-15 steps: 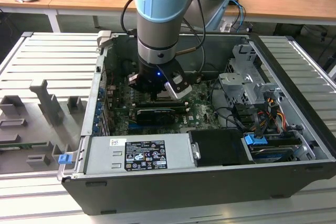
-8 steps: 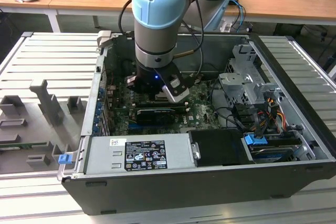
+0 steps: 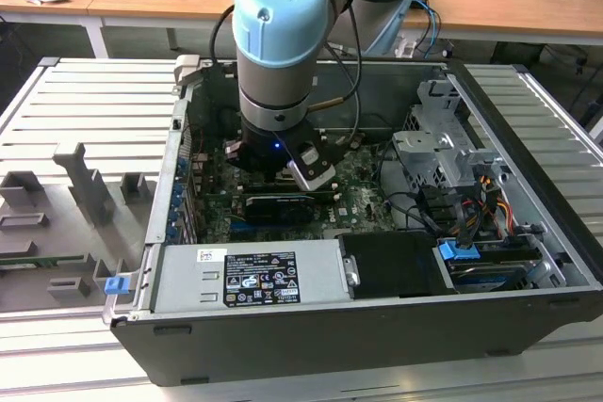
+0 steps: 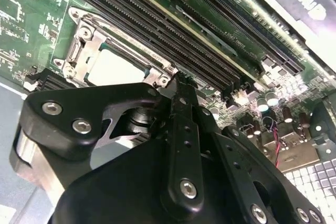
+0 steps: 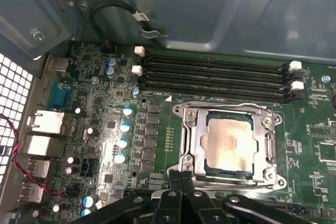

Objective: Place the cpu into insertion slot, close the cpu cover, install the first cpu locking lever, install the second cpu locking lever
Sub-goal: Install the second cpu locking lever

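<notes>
The cpu (image 5: pixel 227 142) sits under its closed cpu cover (image 5: pixel 192 139), beside the claw (image 5: pixel 181 174).

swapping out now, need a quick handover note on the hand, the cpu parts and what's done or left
Hand: black fingers together, holding nothing, at the socket's edge.
Silvery square cpu sits in the black-framed insertion slot.
Thin silver metal cpu cover frame lies closed around the chip.
Done: cpu placed, cover down.
Left: I cannot tell whether either locking lever is latched; check both.
</notes>
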{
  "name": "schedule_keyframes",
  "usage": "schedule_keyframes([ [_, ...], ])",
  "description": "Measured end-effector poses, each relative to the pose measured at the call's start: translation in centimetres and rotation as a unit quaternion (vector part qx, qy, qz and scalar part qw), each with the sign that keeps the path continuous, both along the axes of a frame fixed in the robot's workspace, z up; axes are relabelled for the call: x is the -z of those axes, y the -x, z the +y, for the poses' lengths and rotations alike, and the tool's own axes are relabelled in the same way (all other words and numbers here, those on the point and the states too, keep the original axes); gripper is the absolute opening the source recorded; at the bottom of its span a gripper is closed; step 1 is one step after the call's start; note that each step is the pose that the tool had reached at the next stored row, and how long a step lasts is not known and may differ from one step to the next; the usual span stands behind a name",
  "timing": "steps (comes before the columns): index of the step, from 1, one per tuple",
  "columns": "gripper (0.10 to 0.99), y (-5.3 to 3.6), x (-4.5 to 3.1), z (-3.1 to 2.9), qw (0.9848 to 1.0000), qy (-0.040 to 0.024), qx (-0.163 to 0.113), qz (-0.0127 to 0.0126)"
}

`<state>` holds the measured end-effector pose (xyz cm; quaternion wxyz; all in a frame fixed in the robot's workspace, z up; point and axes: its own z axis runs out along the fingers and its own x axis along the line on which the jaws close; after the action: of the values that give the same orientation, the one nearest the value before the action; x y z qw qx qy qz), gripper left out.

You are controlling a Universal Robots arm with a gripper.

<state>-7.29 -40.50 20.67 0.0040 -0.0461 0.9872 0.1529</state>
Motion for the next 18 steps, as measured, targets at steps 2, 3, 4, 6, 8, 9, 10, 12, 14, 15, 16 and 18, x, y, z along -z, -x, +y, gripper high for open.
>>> schedule_keyframes([
  [2, 0.106, 0.12, 0.24, -0.03, 1.0, -0.0052, 0.0, 0.0001],
  [3, 0.106, 0.16, 0.43, -0.04, 1.0, -0.0076, 0.0, 0.0],
  [4, 0.106, 0.18, 0.69, -0.04, 1.0, -0.0091, 0.0, 0.0],
  [6, 0.106, 0.22, 1.02, -0.05, 0.9999, -0.0125, 0.0, 0.0002],
  [8, 0.106, 0.25, 1.25, -0.03, 0.9999, -0.0171, 0.0, -0.0001],
  [9, 0.106, 0.28, 1.27, -0.05, 0.9998, -0.0188, 0.0, 0.0001],
  [10, 0.106, 0.3, 1.27, -0.05, 0.9998, -0.02, 0.0, 0.0001],
  [12, 0.106, 0.33, 1.28, -0.04, 0.9998, -0.0223, 0.0, 0.0],
  [14, 0.106, 0.41, 1.44, -0.04, 0.9997, -0.0233, 0.0, 0.0],
  [15, 0.106, 0.41, -0.48, -0.04, 0.9997, -0.0239, 0.0, 0.0],
  [16, 0.106, 0.41, -1.25, -0.04, 0.9997, -0.0239, 0.0, 0.0],
  [18, 0.106, 0.41, -1.52, -0.04, 0.9997, -0.0239, 0.0, 0.0001],
])
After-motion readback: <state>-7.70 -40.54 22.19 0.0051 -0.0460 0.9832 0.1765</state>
